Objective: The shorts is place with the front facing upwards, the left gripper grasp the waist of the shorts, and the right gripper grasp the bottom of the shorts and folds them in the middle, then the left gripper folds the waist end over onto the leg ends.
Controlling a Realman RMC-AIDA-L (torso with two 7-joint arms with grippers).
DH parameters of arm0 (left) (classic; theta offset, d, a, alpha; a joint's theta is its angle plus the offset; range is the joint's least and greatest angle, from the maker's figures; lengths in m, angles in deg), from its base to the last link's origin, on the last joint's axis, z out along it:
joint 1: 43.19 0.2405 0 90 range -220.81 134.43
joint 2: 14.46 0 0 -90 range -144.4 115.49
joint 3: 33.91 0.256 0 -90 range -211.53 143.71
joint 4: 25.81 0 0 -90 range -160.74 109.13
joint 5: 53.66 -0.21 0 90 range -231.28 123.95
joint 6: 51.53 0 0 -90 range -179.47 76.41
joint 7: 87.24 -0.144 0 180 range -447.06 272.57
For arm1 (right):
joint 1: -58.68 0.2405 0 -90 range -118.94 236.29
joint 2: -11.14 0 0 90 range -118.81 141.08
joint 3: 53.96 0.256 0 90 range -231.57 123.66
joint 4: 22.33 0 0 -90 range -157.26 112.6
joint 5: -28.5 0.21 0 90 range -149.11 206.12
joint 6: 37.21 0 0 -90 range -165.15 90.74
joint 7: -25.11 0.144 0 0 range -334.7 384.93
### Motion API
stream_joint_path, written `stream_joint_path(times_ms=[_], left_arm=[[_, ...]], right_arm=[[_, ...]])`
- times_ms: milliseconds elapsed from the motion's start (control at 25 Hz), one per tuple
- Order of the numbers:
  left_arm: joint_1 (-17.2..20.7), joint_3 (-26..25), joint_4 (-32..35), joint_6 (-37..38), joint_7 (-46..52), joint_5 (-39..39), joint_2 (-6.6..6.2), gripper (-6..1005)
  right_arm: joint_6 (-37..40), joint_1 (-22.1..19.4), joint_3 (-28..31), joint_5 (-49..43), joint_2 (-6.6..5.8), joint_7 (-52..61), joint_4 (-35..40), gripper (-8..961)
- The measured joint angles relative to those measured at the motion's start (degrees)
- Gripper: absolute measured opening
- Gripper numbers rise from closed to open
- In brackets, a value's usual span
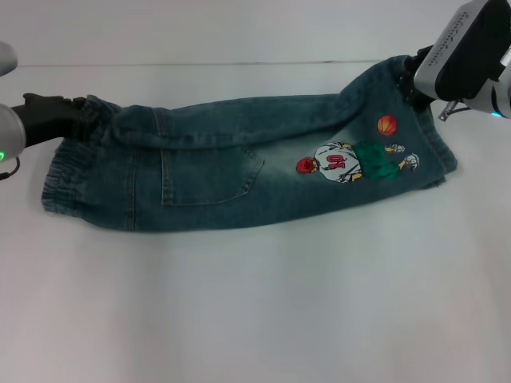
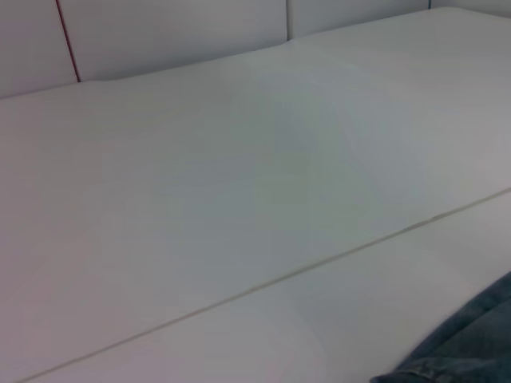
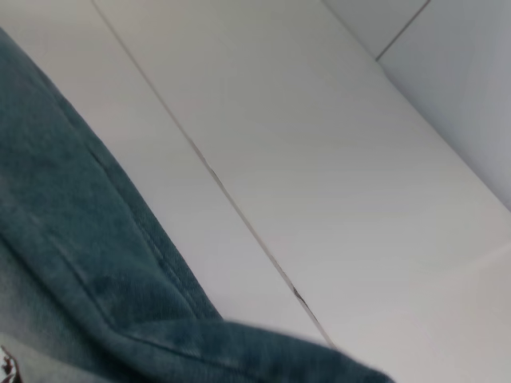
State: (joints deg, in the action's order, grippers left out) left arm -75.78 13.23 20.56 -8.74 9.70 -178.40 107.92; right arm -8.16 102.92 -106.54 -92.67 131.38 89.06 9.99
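1. The table (image 1: 255, 319) is white and carries everything. A thin seam runs across it near the far edge, and the whole near half is bare, so there is much room for moving the cloth.

2. The shorts (image 1: 239, 171) lie in the far half of the table, stretched from left to right. They look already folded lengthwise, because only one leg width shows, with a pocket (image 1: 209, 175) and a cartoon print (image 1: 355, 159) on top. By this judgement the middle fold is done and the second fold remains.

3. The waist (image 1: 76, 171) is at the left end, ruffled and close to the left edge. The leg ends (image 1: 427, 144) are at the right end, past the print.

4. The left gripper (image 1: 56, 112) reaches in from the left edge at the far corner of the waist. Its dark fingers seem closed on the band, a good hold for carrying this end over.

5. The right gripper (image 1: 419, 68) stands at the far corner of the leg ends, near the far right corner of the table. Its dark fingers show at the edge of the denim, nearly closed on it. One cannot tell if it will pin this end while the waist travels or let it go.

6. The path from waist to leg ends is free, with only flat denim between them.
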Motion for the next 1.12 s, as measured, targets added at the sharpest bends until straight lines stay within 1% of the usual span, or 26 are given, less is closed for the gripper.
stream_joint_path(times_ms=[80, 200, 280, 400, 560, 720, 760, 800, 840, 920, 1000, 1120], left_arm=[[0.1, 0.1, 0.2, -0.1, -0.1, -0.7, 0.04, 211], [0.2, 0.2, 1.1, 0.1, 0.0, -4.3, 0.12, 214], [0.3, 0.2, 1.8, 0.3, 0.2, -6.6, 0.14, 290], [0.7, 0.0, 2.8, 0.6, 0.3, -9.0, 0.21, 404], [2.6, -0.2, 6.1, 1.0, 0.4, -10.9, 1.12, 569], [4.5, -0.4, 8.2, 1.1, 0.9, -10.8, 1.51, 740], [5.0, -0.6, 8.4, 1.2, 1.0, -10.2, 1.53, 785], [5.7, -0.9, 8.6, 1.3, 1.0, -9.2, 1.54, 829], [6.0, -0.9, 8.7, 1.3, 0.9, -8.8, 1.55, 874], [7.8, -1.2, 9.6, 2.5, 0.3, -5.5, 1.64, 879], [10.0, -1.3, 10.8, 5.3, -1.8, -0.5, 1.77, 883], [14.0, -2.6, 11.6, 12.8, -10.6, 12.0, 2.13, 891]], right_arm=[[-0.4, -0.5, -0.3, 0.4, -0.03, 0.0, 0.2, 80], [-0.5, -1.0, -0.3, 0.5, -0.12, 0.1, 0.3, 221], [-0.6, -1.4, -0.3, 0.6, -0.16, 0.0, 0.4, 315], [-0.7, -2.1, -0.1, 0.7, -0.19, 0.2, 0.8, 430], [-0.8, -3.2, -0.3, 1.7, -0.29, 0.0, 1.4, 587], [0.7, -5.1, -0.4, 2.7, -0.30, 0.2, 3.5, 755], [1.6, -5.8, -0.3, 3.4, -0.31, 0.2, 4.6, 755], [4.6, -7.9, -0.1, 5.7, -0.46, 0.2, 7.3, 755], [4.6, -7.9, -0.1, 5.7, -0.46, 0.2, 7.3, 755], [9.4, -10.8, 0.1, 8.6, -0.61, 0.4, 11.0, 755], [14.4, -13.9, 0.2, 11.8, -0.63, 0.4, 14.4, 755], [22.2, -18.0, 0.7, 17.8, -0.78, -1.0, 16.8, 756]])
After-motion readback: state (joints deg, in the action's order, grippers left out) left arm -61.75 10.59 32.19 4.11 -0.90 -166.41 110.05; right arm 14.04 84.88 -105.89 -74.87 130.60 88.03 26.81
